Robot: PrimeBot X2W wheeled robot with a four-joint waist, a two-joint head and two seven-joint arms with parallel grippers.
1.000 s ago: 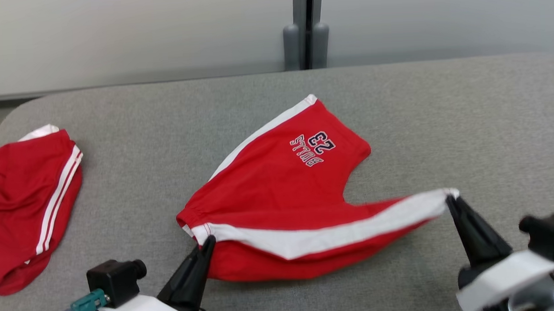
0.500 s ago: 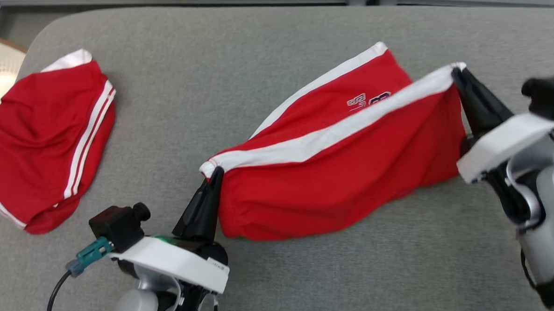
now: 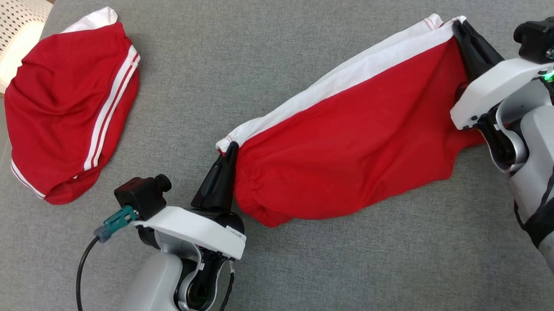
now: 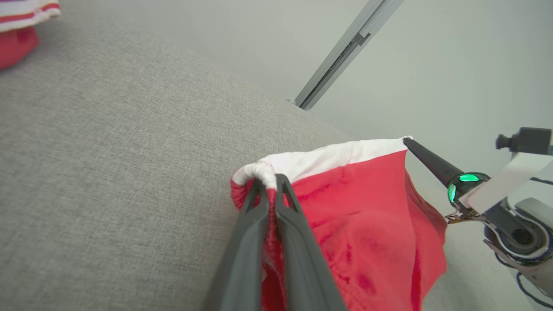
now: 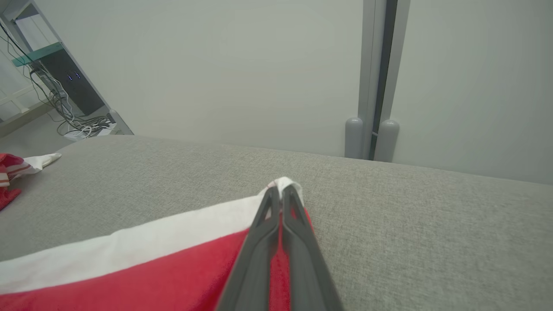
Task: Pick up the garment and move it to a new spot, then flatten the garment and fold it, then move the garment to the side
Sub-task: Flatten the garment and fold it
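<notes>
The garment [image 3: 350, 129] is a pair of red shorts with a white side stripe, stretched between both grippers above the grey cushion [image 3: 254, 58]. My left gripper [image 3: 231, 147] is shut on its lower-left corner by the gathered waistband, also seen in the left wrist view [image 4: 270, 181]. My right gripper [image 3: 458, 25] is shut on the upper-right white corner, seen close in the right wrist view [image 5: 281, 190]. The red cloth [image 4: 367, 233] sags between the two held corners, and its lower edge rests on the cushion. The printed side is hidden.
A second red garment with white stripes [image 3: 69, 104] lies bunched at the cushion's left end. A pale perforated basket [image 3: 9, 31] stands past the left edge. A wall with a grey post [image 5: 373, 86] runs behind the cushion.
Both grippers have carried the held edge away from me and over the shorts, covering the print. The head camera has tilted down, so the wall has left the picture.
</notes>
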